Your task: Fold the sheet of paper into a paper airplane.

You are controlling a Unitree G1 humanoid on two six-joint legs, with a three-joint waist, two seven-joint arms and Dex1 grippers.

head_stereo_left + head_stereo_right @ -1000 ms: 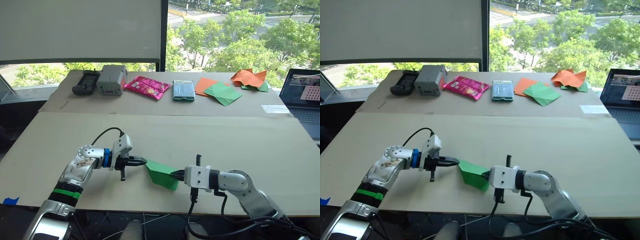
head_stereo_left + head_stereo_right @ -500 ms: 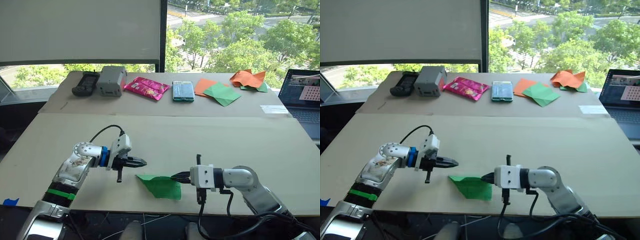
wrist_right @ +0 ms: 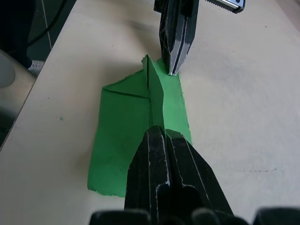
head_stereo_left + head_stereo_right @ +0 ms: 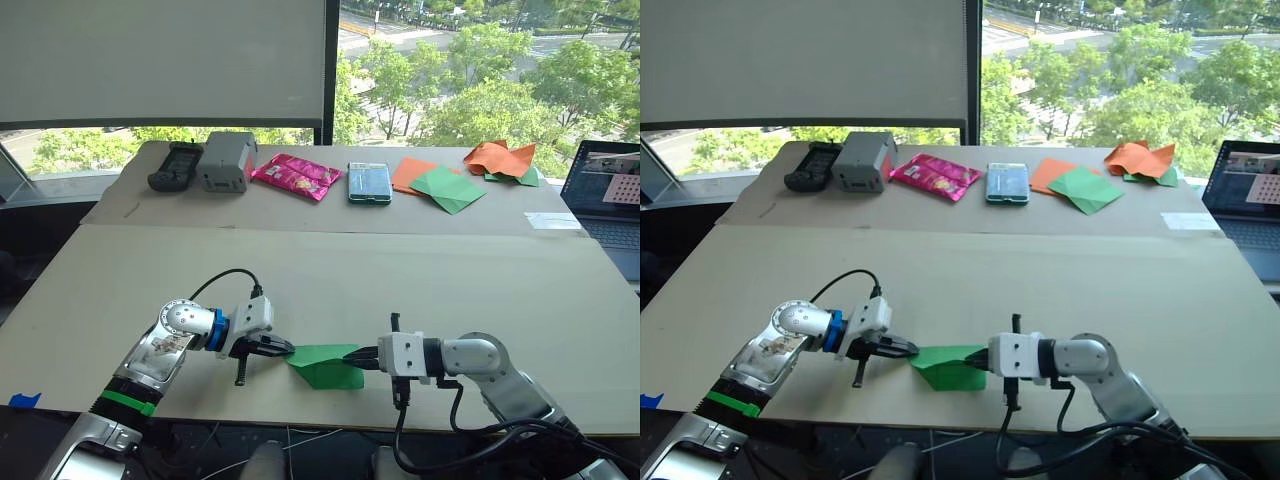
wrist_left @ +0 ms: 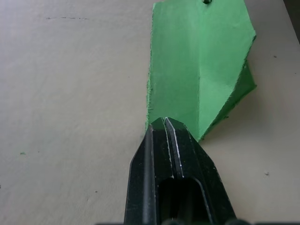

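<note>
Paper airplane [image 4: 326, 364] at opposite ends: left claw [image 4: 287, 348] pressing, right claw [image 4: 357, 354] pinching, both shut.

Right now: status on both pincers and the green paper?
Left pincer shut empty, pressing on paper airplane, pointed end. Right pincer shut on its opposite end. Airplane lies, one flap held up, near the table's front edge. Nothing in the way.

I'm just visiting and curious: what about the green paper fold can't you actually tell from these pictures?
- Underside of the paper airplane: hidden against the table in every view.
- Its end under the right gripper: covered by the black fingers in the right wrist view.
- How hard the left gripper presses the paper: fingertips overlap its edge.
</note>
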